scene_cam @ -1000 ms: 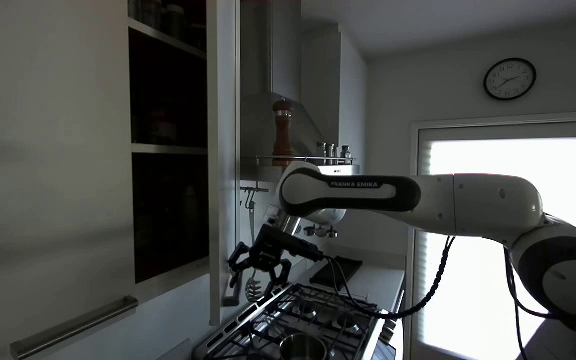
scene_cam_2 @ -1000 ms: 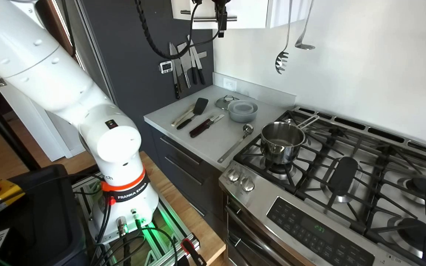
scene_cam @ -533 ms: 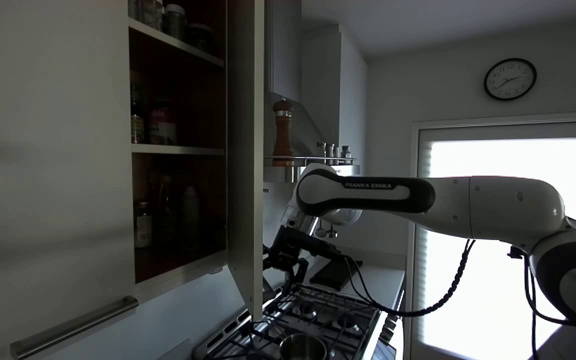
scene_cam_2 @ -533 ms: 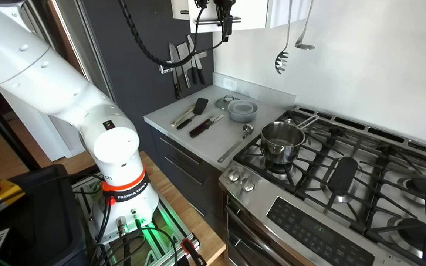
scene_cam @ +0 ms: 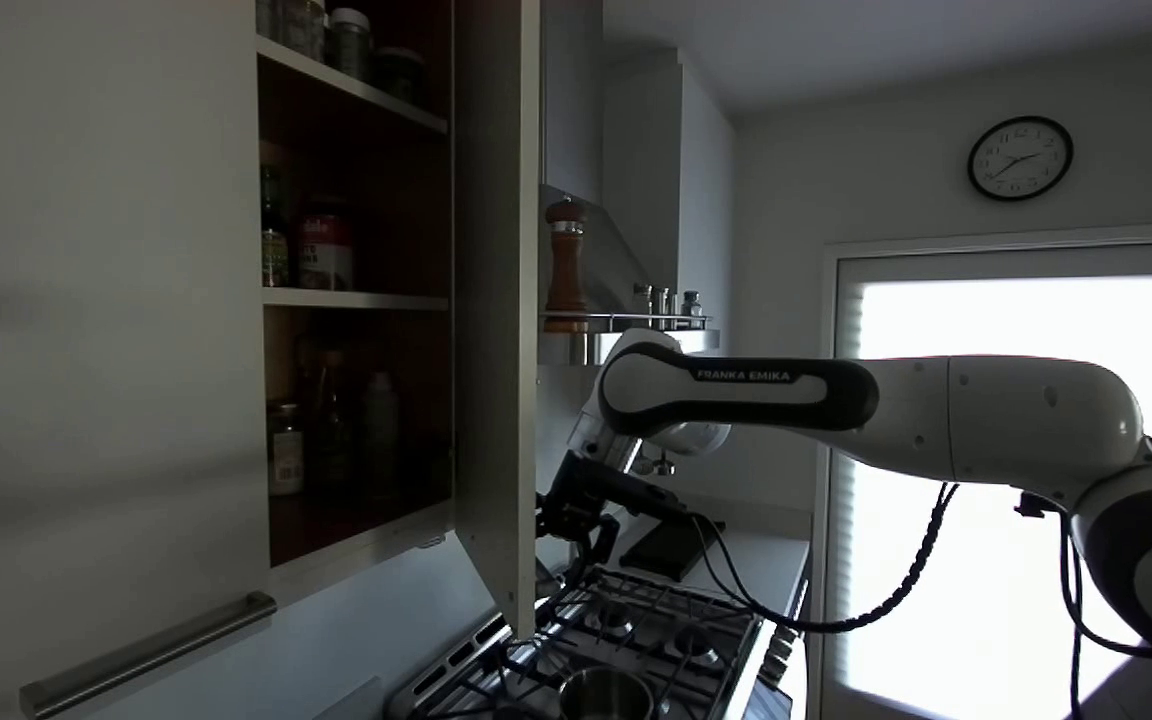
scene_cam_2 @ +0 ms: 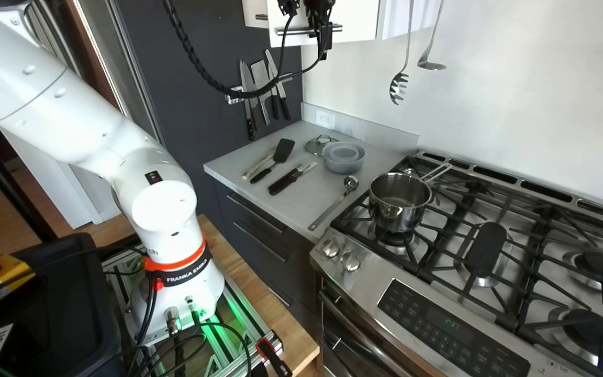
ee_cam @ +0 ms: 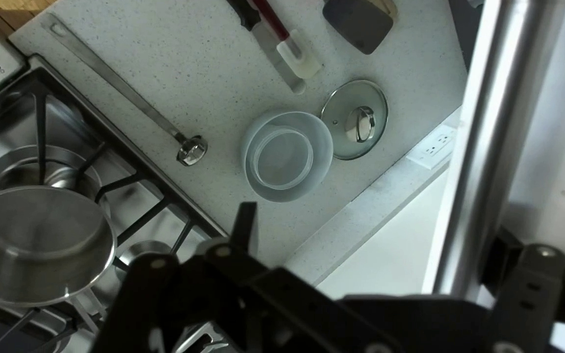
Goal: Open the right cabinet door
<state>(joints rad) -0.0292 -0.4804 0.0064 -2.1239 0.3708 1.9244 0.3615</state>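
Note:
The right cabinet door [scene_cam: 491,300] stands swung wide open in an exterior view, its inner face showing. Its outer face is white in an exterior view [scene_cam_2: 359,21] and fills the right of the wrist view [ee_cam: 557,137]. Its silver bar handle [ee_cam: 488,147] shows in the wrist view and in an exterior view [scene_cam_2: 291,31]; the door hides it elsewhere. My gripper [ee_cam: 375,228] has its fingers wide apart. One finger is at the handle, on the bar's door side; the other stands free. The gripper is partly hidden behind the door edge in an exterior view [scene_cam: 576,540].
The wider cabinet panel [scene_cam: 96,300] is shut beside the open shelves [scene_cam: 356,300] with jars and bottles. Below are the stove [scene_cam_2: 490,262], a saucepan [scene_cam_2: 400,201] and a counter [scene_cam_2: 306,204] with utensils and a bowl [ee_cam: 287,156]. A pepper mill [scene_cam: 566,265] stands on a rail shelf.
The door has swung further open, mostly in the first half second, showing more of the shelves. My arm and gripper have moved with it, away from the cabinet.

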